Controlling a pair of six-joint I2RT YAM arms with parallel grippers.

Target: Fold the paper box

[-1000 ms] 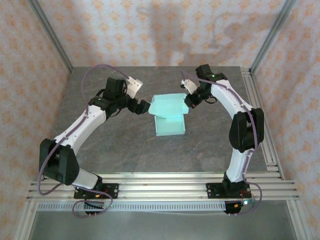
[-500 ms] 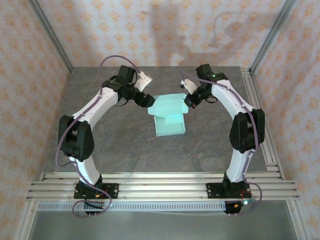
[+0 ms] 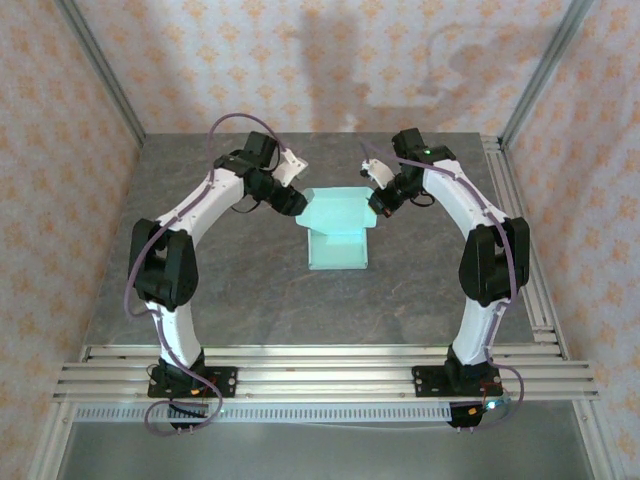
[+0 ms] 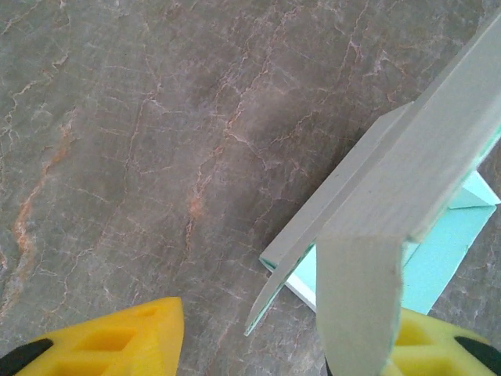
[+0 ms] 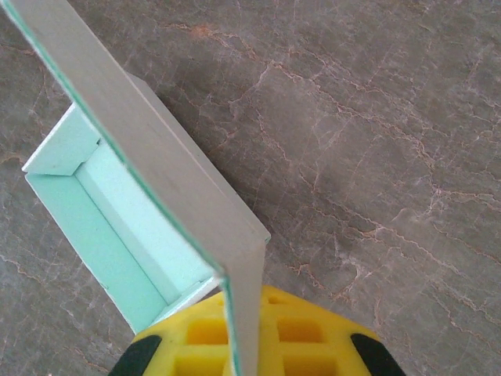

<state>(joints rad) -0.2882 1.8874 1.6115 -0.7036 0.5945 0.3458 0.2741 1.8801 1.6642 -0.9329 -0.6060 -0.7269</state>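
Left arm: base at the near-left rail, lower link standing almost upright, forearm reaching up and inward over the table (image 3: 230,290); left gripper (image 3: 291,200) sits at the left end of the raised flap of the paper box (image 3: 338,248). Right arm: bowed outward, wrist high at the far side; right gripper (image 3: 381,199) at the flap's right end.

Left wrist view: yellow fingers (image 4: 117,345) stand apart; the flap edge lies between them, against the right-hand one, with a clear gap to the other; released, not clamped. Right wrist view: yellow pads (image 5: 313,337) closed on the flap's edge, card running straight into their seam; clenched on the paper box.

Box: open tray flat on the table at centre, between the two grippers; flap tilted up from its far side.

Versus one second ago: left elbow was low and out to the left, now risen and drawn in; left gripper now lower, at the flap's left edge; right arm unchanged; box about where it was.

Count: two arms; two grippers; one paper box.
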